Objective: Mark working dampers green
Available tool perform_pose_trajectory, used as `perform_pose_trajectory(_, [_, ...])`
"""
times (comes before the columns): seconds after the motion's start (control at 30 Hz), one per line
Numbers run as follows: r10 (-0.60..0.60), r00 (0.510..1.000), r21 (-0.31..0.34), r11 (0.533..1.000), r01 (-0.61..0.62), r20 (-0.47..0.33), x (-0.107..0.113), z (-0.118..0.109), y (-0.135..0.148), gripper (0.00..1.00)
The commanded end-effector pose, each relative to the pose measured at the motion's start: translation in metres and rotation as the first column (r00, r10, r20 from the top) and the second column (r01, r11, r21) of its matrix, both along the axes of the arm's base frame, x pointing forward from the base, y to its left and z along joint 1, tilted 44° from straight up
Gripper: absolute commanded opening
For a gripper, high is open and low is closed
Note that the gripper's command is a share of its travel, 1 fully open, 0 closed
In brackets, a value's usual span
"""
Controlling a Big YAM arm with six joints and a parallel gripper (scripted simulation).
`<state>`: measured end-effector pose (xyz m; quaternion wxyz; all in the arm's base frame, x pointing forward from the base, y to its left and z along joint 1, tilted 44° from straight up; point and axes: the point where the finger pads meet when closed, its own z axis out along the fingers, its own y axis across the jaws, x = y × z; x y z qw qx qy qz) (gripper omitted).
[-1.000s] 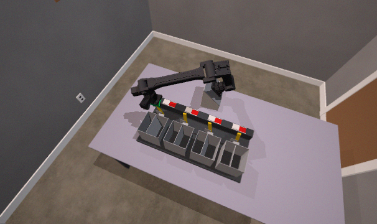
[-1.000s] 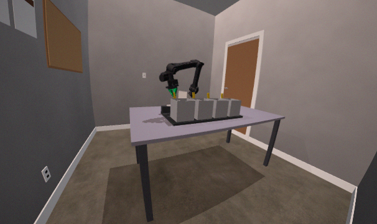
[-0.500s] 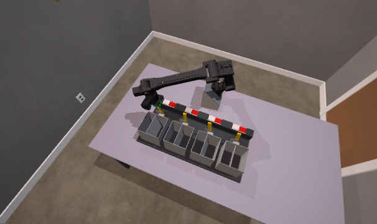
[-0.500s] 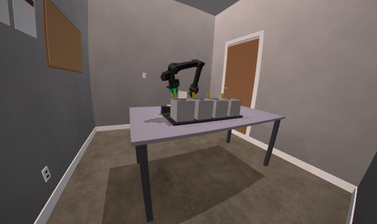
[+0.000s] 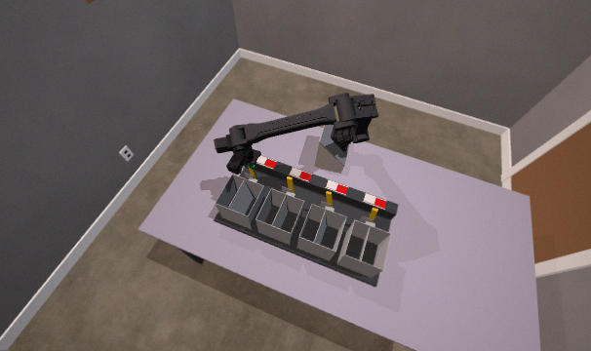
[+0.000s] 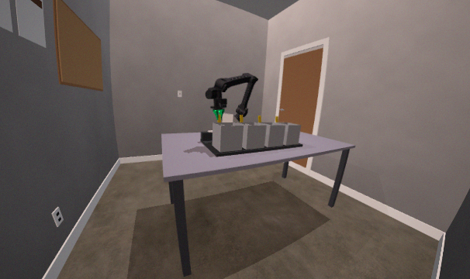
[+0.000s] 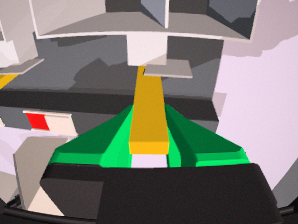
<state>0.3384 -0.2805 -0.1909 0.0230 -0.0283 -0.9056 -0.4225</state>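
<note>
Where the wrist camera looks down past the black body of the gripper [image 7: 149, 156], its two green fingers are clamped on the sides of a yellow lever [image 7: 149, 112], which runs straight away from the camera toward a small grey block at the foot of a grey box. That box is the first damper [image 5: 239, 201], the one at the left end of the row in the top view, and its inner blade [image 5: 249, 195] lies slanted across the opening. Just to the left in the wrist view, a strip of white and red marks the nearest slider [image 7: 47, 121], showing red. From above, four dampers stand side by side on a dark tray [image 5: 374, 280] on the lilac table [image 5: 461, 253], each with a yellow lever on the arm's side; the other three levers [image 5: 290, 183] stand free. Beyond the levers runs a dark rail carrying four sliders [image 5: 335, 187], each showing white beside red. Farther back, the black arm [image 5: 295, 122] reaches from its base [image 5: 332, 151] near the table's far edge to the left end of the row.
</note>
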Motion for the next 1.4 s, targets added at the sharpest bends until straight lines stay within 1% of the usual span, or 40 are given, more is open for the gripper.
perform_pose_trajectory(0.0, [0.005,1.000,-0.041,0.999,-0.005,0.008,0.0119,0.0105,0.0000,0.17])
perform_pose_trajectory(0.2, [0.008,1.000,-0.079,0.997,-0.007,0.007,0.0120,0.0131,0.0025,0.17])
perform_pose_trajectory(0.4, [0.008,1.000,-0.096,0.995,-0.007,0.007,0.0124,0.0145,0.0040,0.17])
perform_pose_trajectory(0.53, [0.007,1.000,-0.086,0.996,-0.007,-0.003,0.0114,0.0118,0.0056,0.17])
perform_pose_trajectory(1.13, [0.008,1.000,-0.088,0.996,-0.008,-0.002,0.0101,0.0129,0.0069,0.17])
perform_pose_trajectory(1.17, [0.008,1.000,-0.088,0.996,-0.008,-0.002,0.0101,0.0129,0.0069,0.21])
perform_pose_trajectory(1.23, [0.008,1.000,-0.088,0.996,-0.008,-0.002,0.0101,0.0129,0.0069,0.21])
perform_pose_trajectory(1.27, [0.008,1.000,-0.088,0.996,-0.008,-0.002,0.0101,0.0129,0.0069,0.25])
perform_pose_trajectory(1.33, [0.007,1.000,-0.086,0.996,-0.008,-0.004,0.0098,0.0107,0.0073,0.25])
perform_pose_trajectory(1.37, [0.007,1.000,-0.083,0.997,-0.008,-0.007,0.0092,0.0082,0.0080,0.29])
